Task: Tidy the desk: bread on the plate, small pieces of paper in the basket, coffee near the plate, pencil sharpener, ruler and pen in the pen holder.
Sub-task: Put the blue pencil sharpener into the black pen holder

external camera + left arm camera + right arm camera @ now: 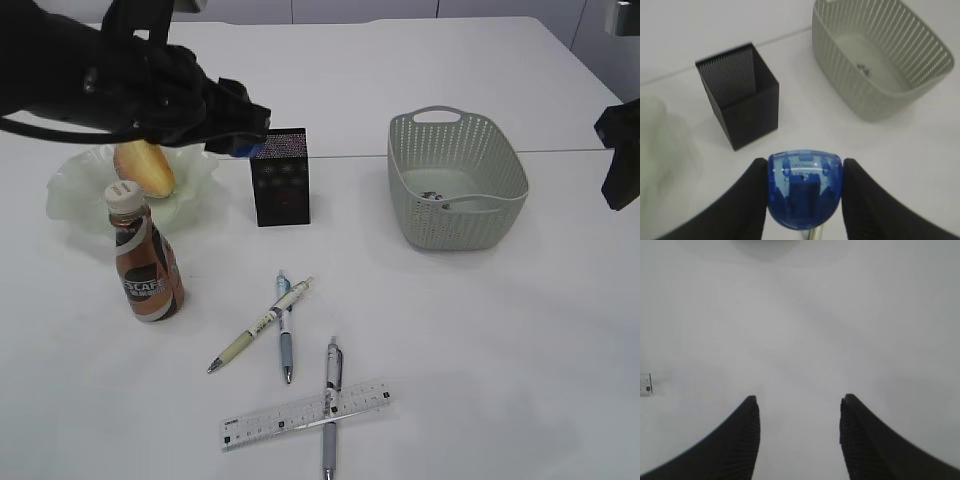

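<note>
Pencil sharpener (805, 190), blue and translucent, sits clamped between the two black fingers (752, 200) of the left gripper (243, 137), held up off the desk (480, 340). Just below and ahead of that gripper stands the pen holder (281, 177), upright, its open top facing up; whether the sharpener is directly over the opening, I can't tell. Behind the gripper, under the arm, the bread (145, 168) lies on the plate (80, 195), and the coffee (145, 262) stands upright just beside the plate's near edge. Well off to the gripper's far side is the basket (457, 180), with small scraps lying in its bottom. Three pens (284, 322) and the ruler (305, 413) lie on the desk, one pen crossing the ruler. The right gripper (799, 440) hangs over bare tabletop, jaws apart, nothing between them.
</note>
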Robot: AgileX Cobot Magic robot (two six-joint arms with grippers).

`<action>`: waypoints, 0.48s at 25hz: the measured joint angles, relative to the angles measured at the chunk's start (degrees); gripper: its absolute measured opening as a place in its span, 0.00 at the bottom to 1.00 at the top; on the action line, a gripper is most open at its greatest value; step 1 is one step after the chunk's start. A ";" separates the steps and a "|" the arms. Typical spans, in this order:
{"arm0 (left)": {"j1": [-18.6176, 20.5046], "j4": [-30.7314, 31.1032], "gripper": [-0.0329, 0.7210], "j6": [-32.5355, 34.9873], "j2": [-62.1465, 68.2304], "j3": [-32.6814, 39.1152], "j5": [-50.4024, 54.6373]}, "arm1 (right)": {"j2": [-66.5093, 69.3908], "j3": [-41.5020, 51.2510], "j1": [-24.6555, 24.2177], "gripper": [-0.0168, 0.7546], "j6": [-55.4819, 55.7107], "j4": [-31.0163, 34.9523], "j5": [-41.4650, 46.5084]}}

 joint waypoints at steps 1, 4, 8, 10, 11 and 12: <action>0.38 0.29 0.47 0.00 0.66 -0.71 -1.33 | 0.00 0.00 0.00 0.51 0.00 0.00 0.00; 1.71 0.52 0.47 0.00 2.52 -2.43 -4.38 | 0.00 0.00 0.00 0.51 -0.10 0.00 0.11; 3.52 0.54 0.48 0.00 4.97 -3.46 -9.33 | 0.00 0.00 0.00 0.51 -0.10 0.00 0.11; 4.10 0.42 0.47 0.00 6.09 -3.84 -11.55 | 0.00 0.00 0.00 0.51 -0.10 0.00 0.11; 4.48 0.42 0.47 0.00 6.53 -3.95 -13.26 | 0.00 0.00 0.00 0.51 -0.10 0.00 0.11; 4.87 0.42 0.47 0.00 6.98 -4.04 -14.91 | 0.00 0.00 0.00 0.51 -0.10 0.00 0.11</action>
